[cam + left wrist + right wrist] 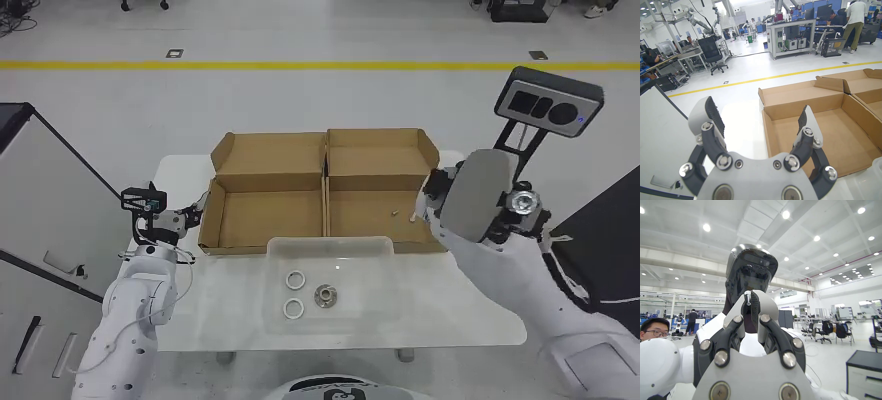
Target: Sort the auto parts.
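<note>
Two white rings (296, 279) and a metal flange (326, 294) lie in the clear tray (330, 243) on the worktop (220, 320). The tray is just in front of the left box (265, 220) and right box (365, 228), which stand side by side. A small part (397, 212) lies in the right box. The left gripper (758, 105) hovers beside the left box's outer wall, fingers wide apart and holding nothing. The right gripper (751, 302) is raised near the right box's outer side, its fingers pinched on a bolt (747, 297).
</note>
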`<action>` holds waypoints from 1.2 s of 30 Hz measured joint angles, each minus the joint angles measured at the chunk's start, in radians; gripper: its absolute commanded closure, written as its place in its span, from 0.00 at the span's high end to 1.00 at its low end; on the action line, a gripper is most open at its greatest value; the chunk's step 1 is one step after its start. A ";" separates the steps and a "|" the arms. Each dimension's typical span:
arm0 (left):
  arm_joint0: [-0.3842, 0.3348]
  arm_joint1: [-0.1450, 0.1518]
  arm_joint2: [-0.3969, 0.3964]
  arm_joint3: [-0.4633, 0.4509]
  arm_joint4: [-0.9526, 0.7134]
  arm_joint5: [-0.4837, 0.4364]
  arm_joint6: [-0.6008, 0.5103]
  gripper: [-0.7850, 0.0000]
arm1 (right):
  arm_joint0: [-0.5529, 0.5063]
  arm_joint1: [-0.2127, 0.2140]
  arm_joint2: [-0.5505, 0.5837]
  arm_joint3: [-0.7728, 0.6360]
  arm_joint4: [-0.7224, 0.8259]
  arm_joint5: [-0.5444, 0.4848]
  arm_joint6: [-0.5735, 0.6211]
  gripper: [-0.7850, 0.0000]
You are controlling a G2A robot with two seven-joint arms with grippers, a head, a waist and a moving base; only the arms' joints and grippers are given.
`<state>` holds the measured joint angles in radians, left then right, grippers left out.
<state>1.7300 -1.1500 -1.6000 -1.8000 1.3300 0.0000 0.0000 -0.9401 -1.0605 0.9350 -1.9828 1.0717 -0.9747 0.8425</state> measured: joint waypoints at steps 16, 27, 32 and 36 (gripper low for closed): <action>0.000 0.000 0.000 0.000 0.000 0.000 0.000 1.00 | -0.056 -0.007 0.101 -0.025 -0.148 0.145 -0.011 0.00; 0.000 0.000 0.000 0.000 0.000 0.000 0.000 1.00 | -0.073 -0.044 0.079 -0.041 -0.010 0.056 -0.064 0.00; 0.000 0.000 0.000 0.000 0.000 0.000 0.000 1.00 | -0.068 -0.050 0.105 -0.021 -0.080 0.096 -0.051 0.00; 0.000 0.000 0.000 0.000 0.000 0.000 0.000 1.00 | -0.063 -0.052 0.122 -0.021 -0.148 0.138 -0.023 0.00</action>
<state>1.7300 -1.1500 -1.6000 -1.8000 1.3300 0.0000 0.0000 -1.0027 -1.1123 1.0575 -2.0037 0.9238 -0.8367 0.8194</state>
